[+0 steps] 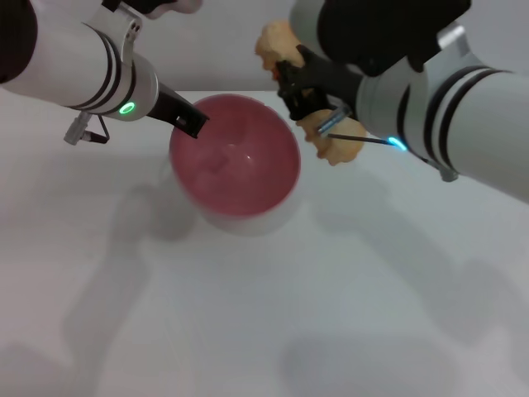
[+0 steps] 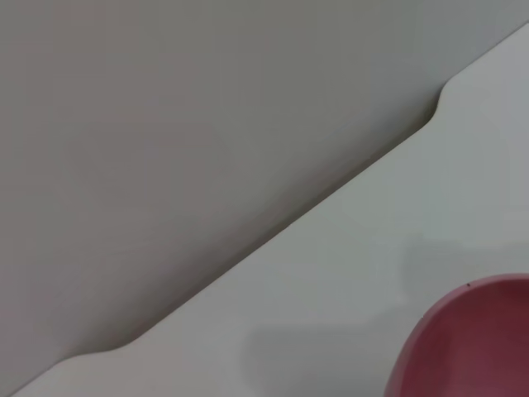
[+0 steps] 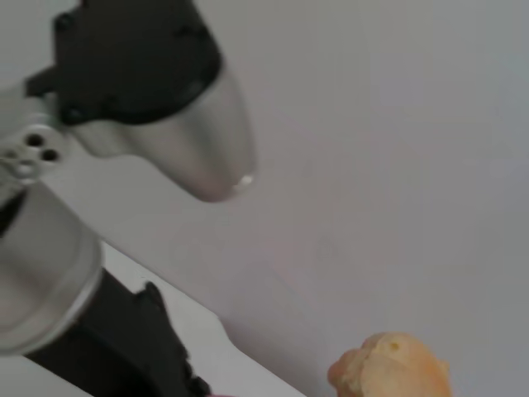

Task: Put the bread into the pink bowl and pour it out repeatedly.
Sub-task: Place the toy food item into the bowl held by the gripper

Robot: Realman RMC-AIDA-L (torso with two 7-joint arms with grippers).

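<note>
Right gripper [image 1: 307, 98] clamped on ridged golden-tan bread loaf [image 1: 335, 136] beside tilted glossy pink plastic bowl [image 1: 235, 157], whose rim left gripper [image 1: 192, 122] pinches.

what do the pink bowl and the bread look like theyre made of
The pink bowl, gripped at its rim by the left gripper, looks like glossy molded plastic: a smooth, plain inside with small bright highlights. The bread, clamped in the right gripper, is golden-tan and lumpy with a matte surface; it could be real or a foam or plastic replica.
</note>
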